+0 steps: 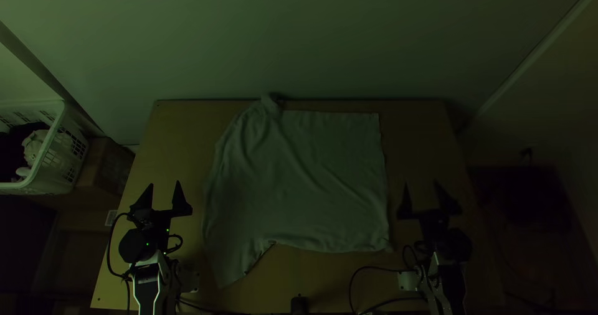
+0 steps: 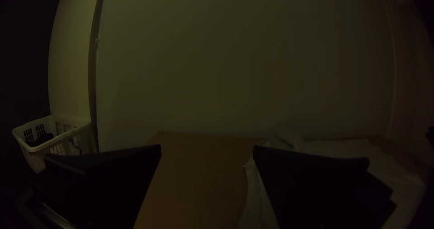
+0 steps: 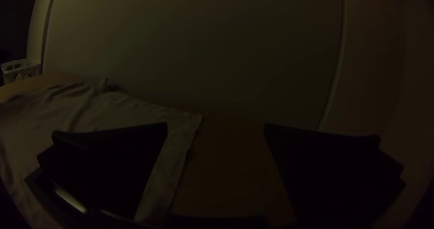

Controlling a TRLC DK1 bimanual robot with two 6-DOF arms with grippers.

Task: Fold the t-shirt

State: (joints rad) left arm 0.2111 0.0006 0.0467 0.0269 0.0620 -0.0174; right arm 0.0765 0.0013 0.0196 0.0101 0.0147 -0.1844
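Observation:
A pale t-shirt (image 1: pixel 299 184) lies spread on the table with light wrinkles, one sleeve pointing to the near left and a small bunched bit at the far edge. Left of the cloth, my left gripper (image 1: pixel 164 193) stands open, holding nothing. On the other side, past the shirt's right edge, my right gripper (image 1: pixel 425 193) is also open and apart from the cloth. In the left wrist view, the left gripper (image 2: pixel 207 152) has its fingers wide apart, the shirt (image 2: pixel 258 197) behind one of them. The right wrist view has the right gripper (image 3: pixel 216 128) likewise spread, near the shirt (image 3: pixel 169 174).
The wooden table (image 1: pixel 180 141) has bare strips on both sides of the shirt. A white laundry basket (image 1: pixel 53 147) with cloth inside stands off the left side, beside a cardboard box (image 1: pixel 107 165). A wall rises behind the far edge. A small dark object (image 1: pixel 299 304) sits at the near edge.

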